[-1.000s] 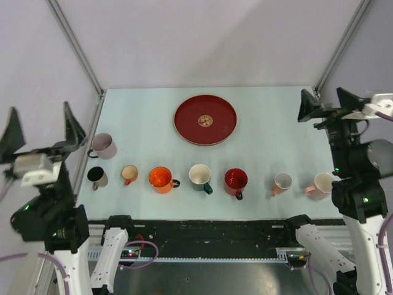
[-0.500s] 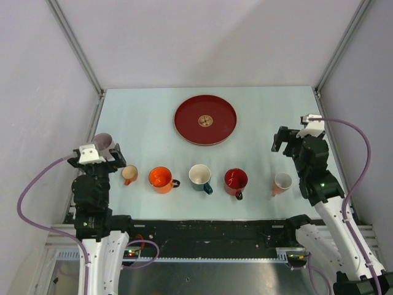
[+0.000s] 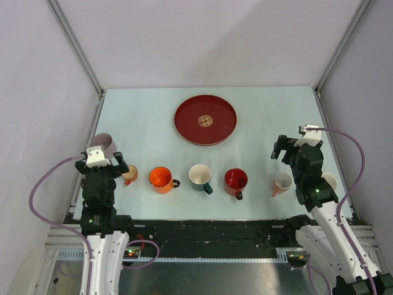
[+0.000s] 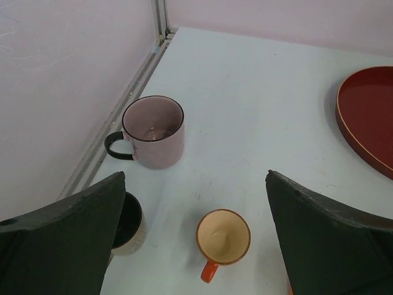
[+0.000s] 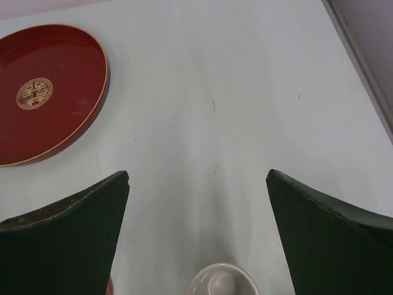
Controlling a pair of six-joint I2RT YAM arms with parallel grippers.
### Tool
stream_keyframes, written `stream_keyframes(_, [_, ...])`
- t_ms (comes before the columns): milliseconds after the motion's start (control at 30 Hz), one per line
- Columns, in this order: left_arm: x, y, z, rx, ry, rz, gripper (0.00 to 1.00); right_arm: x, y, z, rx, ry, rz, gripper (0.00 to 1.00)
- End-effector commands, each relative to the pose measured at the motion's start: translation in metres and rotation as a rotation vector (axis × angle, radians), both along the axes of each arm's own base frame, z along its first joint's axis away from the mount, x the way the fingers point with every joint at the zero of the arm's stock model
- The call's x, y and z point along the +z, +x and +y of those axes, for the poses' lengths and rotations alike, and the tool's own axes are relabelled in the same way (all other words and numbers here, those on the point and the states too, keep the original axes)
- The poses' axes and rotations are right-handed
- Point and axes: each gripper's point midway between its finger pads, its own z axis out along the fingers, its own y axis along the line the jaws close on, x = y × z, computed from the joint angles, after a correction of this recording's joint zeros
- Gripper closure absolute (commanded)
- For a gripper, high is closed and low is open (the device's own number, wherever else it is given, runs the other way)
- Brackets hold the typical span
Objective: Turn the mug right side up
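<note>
A row of mugs stands near the front edge, every one I see mouth up: mauve mug (image 3: 102,141) (image 4: 154,131), small orange mug (image 3: 129,174) (image 4: 223,237), orange mug (image 3: 161,179), teal mug (image 3: 200,176), red mug (image 3: 236,180), pink mug (image 3: 282,182) (image 5: 222,280), and a pale mug (image 3: 330,182) partly behind the right arm. A black-lined mug (image 4: 127,224) shows only in the left wrist view. My left gripper (image 3: 101,161) (image 4: 195,178) hangs open above the small orange mug. My right gripper (image 3: 295,147) (image 5: 198,175) hangs open just behind the pink mug.
A round red tray (image 3: 184,123) (image 4: 368,117) (image 5: 61,80) lies at the back middle. Metal frame rails (image 3: 92,144) run along the table's left and right edges, and the enclosure walls stand close by.
Both arms have swung in from the sides and come down over the mug row, the left at its left end, the right at its right end. Both grippers have stayed open.
</note>
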Motion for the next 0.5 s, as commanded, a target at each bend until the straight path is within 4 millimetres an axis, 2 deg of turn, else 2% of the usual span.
stream_keyframes(0, [0.0091,0.0008,0.0018,0.015,-0.015,-0.035,0.00,0.0183,0.0047,-0.0019,-0.023,0.031,-0.079,0.01])
stream_keyframes(467, [0.0097,0.0014,0.0000,0.003,-0.012,-0.035,0.00,0.0183,0.0040,-0.0042,-0.033,0.027,-0.084,0.01])
